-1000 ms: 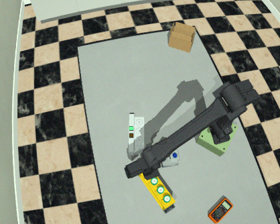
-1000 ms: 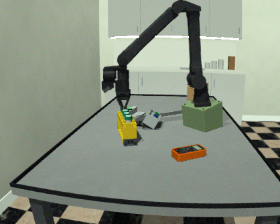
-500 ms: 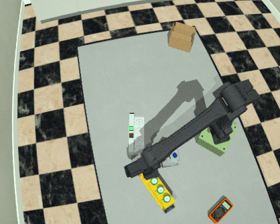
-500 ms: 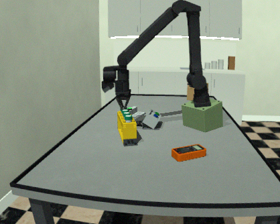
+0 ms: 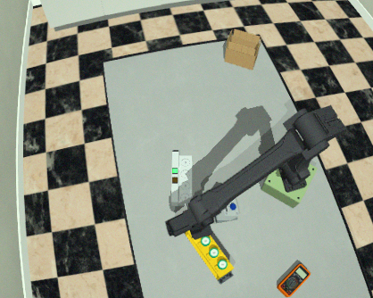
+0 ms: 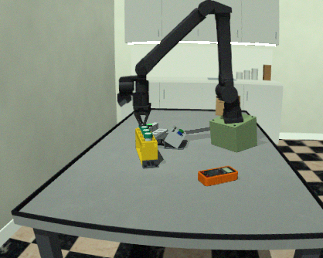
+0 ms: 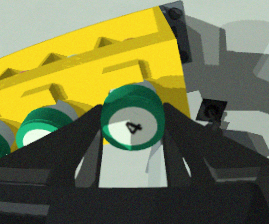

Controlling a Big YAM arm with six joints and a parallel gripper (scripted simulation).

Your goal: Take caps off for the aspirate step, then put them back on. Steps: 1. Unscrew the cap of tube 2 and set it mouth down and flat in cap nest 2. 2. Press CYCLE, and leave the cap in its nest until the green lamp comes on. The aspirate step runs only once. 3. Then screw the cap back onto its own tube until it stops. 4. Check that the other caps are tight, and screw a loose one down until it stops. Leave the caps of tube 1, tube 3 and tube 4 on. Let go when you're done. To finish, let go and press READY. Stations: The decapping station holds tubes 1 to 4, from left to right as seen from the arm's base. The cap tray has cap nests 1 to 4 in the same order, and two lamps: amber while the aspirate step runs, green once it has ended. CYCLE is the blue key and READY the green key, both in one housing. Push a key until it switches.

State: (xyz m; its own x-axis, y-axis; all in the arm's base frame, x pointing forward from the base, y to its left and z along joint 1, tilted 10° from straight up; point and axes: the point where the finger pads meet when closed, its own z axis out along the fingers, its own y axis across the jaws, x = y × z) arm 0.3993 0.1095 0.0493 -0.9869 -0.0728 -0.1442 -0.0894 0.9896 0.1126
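Nearer the counter's left edge in the top view, the green lamp (image 5: 175, 170) (image 6: 150, 124) glowed. Next, the gripper (image 5: 201, 232) (image 6: 144, 123) (image 7: 132, 113) pointed down, hugging cap 4 (image 7: 133, 120) on the yellow decapping station (image 5: 193, 241) (image 6: 148, 153) (image 7: 110, 36). The arm (image 5: 252, 171) (image 6: 171, 36) bent high from the right edge. This seemed like cap checking; next came a tightening twist.

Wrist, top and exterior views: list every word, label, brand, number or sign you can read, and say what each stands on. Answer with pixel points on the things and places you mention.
"4": on the white top of the green-rimmed round cap (image 7: 133, 120) between the fingers.
Other green-and-white caps (image 5: 214, 252) (image 6: 148, 136) (image 7: 37, 135): no number readable.
Orange handheld multimeter (image 5: 294, 280) (image 6: 218, 176): markings too small to read.
No word or brand is readable.
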